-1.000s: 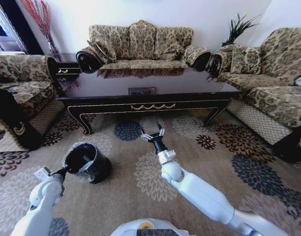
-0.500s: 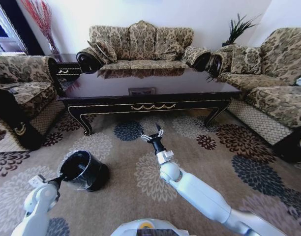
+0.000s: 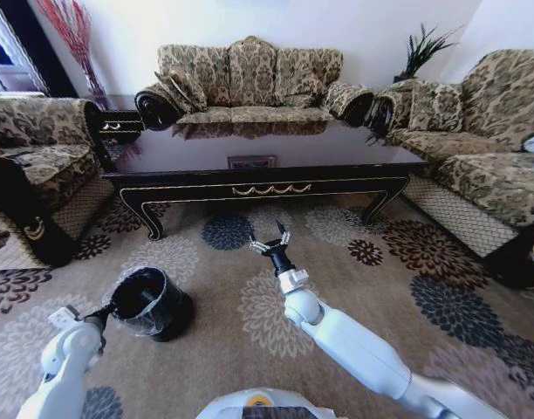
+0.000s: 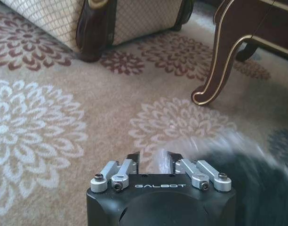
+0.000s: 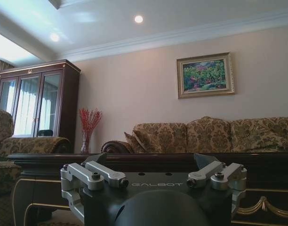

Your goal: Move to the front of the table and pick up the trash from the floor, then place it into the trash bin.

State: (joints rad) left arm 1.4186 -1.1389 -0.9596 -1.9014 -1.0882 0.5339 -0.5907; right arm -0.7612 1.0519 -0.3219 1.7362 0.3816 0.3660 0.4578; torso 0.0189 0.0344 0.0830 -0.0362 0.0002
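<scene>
Parked in front of the table [image 3: 267, 157], so the drive-up looks done. Left gripper [image 3: 108, 310] opening at the rim of the trash bin [image 3: 152, 301], letting it go on the floor [image 3: 249, 349]. Right gripper [image 3: 269, 244] ahead, spread wide and empty, aimed at the table apron. No trash to be spotted on the carpet near either pincer; hard to judge what remains.

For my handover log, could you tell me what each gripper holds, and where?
The left gripper is opening at the trash bin's rim, letting it go on the floor; the right gripper is open, holding nothing.
</scene>
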